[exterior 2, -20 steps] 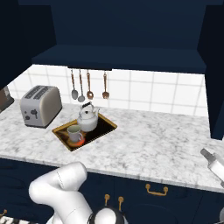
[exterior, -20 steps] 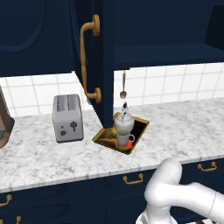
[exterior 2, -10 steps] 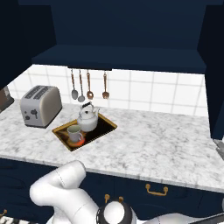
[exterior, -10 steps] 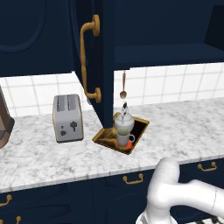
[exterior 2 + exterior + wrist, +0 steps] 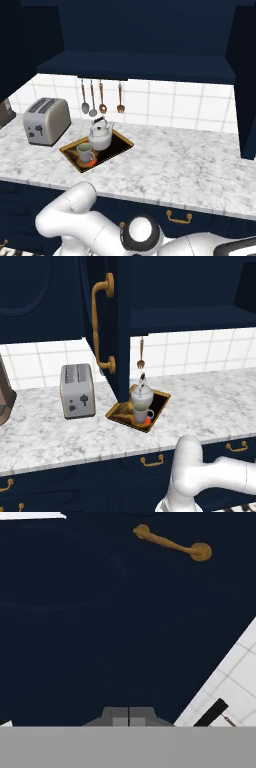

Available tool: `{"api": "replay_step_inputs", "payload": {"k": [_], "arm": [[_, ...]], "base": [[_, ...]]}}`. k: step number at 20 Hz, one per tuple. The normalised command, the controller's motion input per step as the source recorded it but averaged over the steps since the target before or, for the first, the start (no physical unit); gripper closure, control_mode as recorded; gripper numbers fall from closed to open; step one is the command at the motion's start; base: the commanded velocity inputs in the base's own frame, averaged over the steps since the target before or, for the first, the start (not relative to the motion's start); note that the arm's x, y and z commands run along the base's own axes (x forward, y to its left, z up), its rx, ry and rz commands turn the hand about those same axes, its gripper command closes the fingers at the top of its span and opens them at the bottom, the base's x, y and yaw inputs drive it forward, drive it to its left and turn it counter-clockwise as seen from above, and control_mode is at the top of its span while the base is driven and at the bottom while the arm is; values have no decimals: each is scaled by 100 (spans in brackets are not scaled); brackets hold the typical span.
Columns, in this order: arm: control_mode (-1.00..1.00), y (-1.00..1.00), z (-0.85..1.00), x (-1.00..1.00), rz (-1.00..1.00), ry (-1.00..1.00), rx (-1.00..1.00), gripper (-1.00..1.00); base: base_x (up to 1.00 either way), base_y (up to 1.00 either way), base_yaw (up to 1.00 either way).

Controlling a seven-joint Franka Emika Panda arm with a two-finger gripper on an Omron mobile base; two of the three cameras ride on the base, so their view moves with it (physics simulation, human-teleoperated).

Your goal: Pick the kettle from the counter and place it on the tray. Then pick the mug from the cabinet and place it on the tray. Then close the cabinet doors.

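While the kettle (image 5: 141,394) and the mug (image 5: 141,413) are both seen standing on the tray (image 5: 120,413), the cabinet doors (image 5: 106,321) are left open. The tray is set at an angle on the counter (image 5: 210,398), with its golden-brown rim and dark inner face visible; an orange-red spot is glimpsed at the foot of the mug. The kettle is placed toward the rear of the tray, the mug just in front of it — the two are close together, though whether they touch cannot be told. From the right base view the same pairing is shown: kettle (image 5: 101,135) behind, mug (image 5: 86,152) nearer the counter's front edge.

One door is seen edge-on in the left base view, swung out over the counter so that its lower edge hangs above the tray, and its long brass handle (image 5: 100,326) is turned toward the toaster (image 5: 77,390). The cabinet (image 5: 150,45) is shown open, with a bare shelf inside. Copper utensils (image 5: 102,97) are hung on the tiled wall beneath it.

In the hand view a dark navy panel (image 5: 100,622) with a small brass pull (image 5: 172,546) is faced at close range. The gripper (image 5: 129,716) is seen with its two fingertips pressed together — nothing is held between them.
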Motion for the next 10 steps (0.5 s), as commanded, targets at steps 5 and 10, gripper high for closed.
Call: {"api": "replay_step_inputs", "payload": {"k": [5,10], "arm": [[-100,17,53,0,0,0,1,100],[-100,63,55,0,-3,0,0,100]], "base": [[0,0,0],[0,0,0]]}}
